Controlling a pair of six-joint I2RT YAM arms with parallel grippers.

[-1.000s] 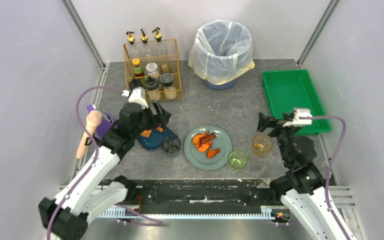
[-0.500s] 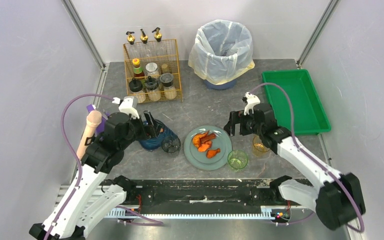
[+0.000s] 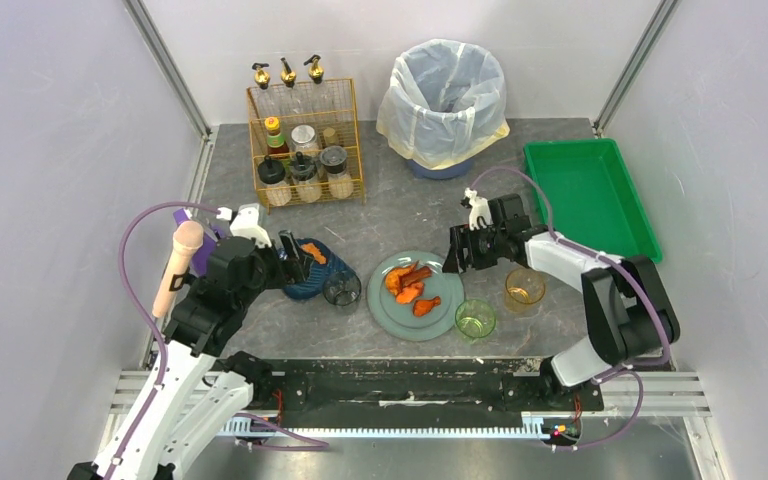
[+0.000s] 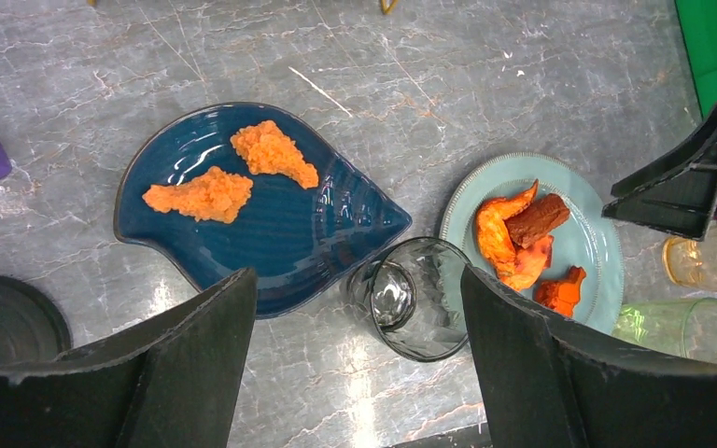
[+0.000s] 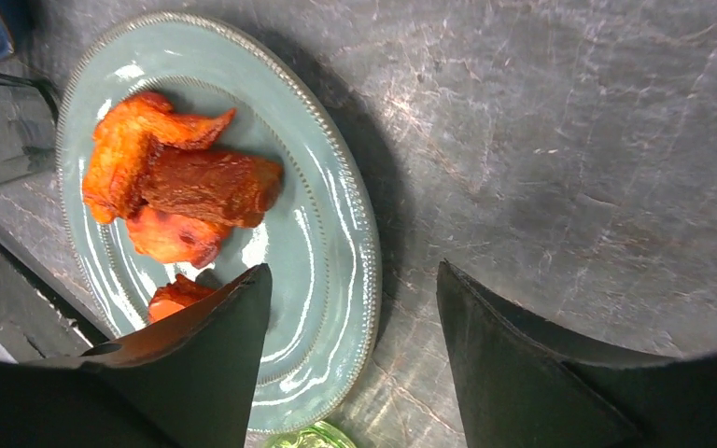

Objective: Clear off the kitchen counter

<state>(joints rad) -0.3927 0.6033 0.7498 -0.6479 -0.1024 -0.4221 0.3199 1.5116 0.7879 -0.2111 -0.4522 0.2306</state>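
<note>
Left claw (image 4: 355, 280): jaws wide apart, nothing between them. It hangs above the dark grey marble-veined kitchen counter (image 3: 400, 215), over the spot where a dark blue teardrop-shaped ceramic dish (image 4: 271, 224) touches a smoky clear glass tumbler (image 4: 411, 299). The dish carries two lumpy orange food pieces (image 4: 201, 196), lying side by side without touching.

Right claw (image 5: 347, 271): jaws likewise spread, holding nothing. It hangs over the right edge of a round pale grey-green plate (image 5: 327, 233). The plate bears several orange-red food chunks (image 5: 187, 187), heaped toward its left half in my wrist view.

The counter fills the whole work area between the walls. On it I also note:
- a clear green glass (image 3: 476, 319) just beside the plate's near right rim;
- an amber glass (image 3: 525, 287) to the right of that;
- a green plastic tray (image 3: 585, 200) at the far right;
- a bin lined with a translucent bag (image 3: 445, 95) at the back;
- a gold wire rack of jars and bottles (image 3: 305, 140) at the back left.
</note>
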